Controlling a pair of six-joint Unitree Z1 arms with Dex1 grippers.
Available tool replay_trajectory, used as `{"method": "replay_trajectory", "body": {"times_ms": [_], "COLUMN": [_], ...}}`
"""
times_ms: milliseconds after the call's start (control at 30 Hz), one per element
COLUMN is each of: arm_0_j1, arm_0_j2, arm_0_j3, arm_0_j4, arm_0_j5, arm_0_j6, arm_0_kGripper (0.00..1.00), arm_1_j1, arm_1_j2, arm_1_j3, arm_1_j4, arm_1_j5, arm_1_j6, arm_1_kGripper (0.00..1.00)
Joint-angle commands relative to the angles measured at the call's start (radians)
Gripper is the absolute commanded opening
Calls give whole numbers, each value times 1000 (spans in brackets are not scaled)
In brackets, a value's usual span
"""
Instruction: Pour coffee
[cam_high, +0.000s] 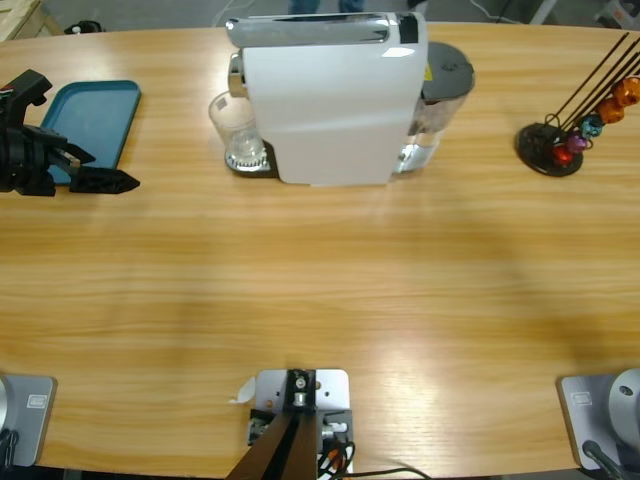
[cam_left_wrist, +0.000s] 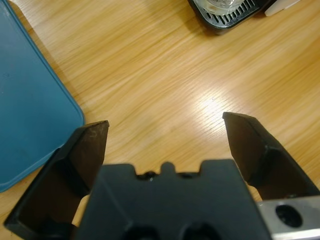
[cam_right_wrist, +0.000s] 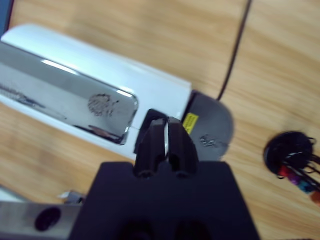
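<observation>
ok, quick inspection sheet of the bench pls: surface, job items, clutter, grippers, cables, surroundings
Surface: wooden table, no spills seen.
Job's things: white coffee machine; clear glass on its drip tray.
Clutter: teal tray beside the left gripper; capsule stand at the other end.
Grippers: left gripper open over bare wood; right gripper shut, above the machine, holding nothing.
Cables: a dark cable behind the machine.
Surroundings: a person's legs beyond the far edge of the table.
</observation>
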Motion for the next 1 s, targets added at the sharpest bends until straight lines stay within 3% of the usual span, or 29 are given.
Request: {"method": "replay_trajectory", "body": {"times_ms": [33,600,667,833,1000], "arm_0_j1": [-40,-43,-43,-57,-62], "arm_0_j2": [-17,-36,-58,-91,-120], "arm_0_j3": [25,19,14,18,46], "arm_0_j4": [16,29,23,23,25], "arm_0_j5": [10,8,-7,-67,-70], "arm_0_j6": [-13,-14,-11,-3,-3], "arm_0_kGripper": [982,982,983,982,987], "arm_1_j1": [57,71,84,122,157], "arm_1_j2": [-151,-225,-302,-551,-720], "arm_1_j3": [-41,58,202,797,1176], "arm_1_j4": [10,-31,-100,-482,-711], "arm_1_j5": [-124,-62,-61,-15,-8], "arm_1_j6": [4,12,10,11,21], "arm_1_kGripper": [0,0,0,0,0]}}
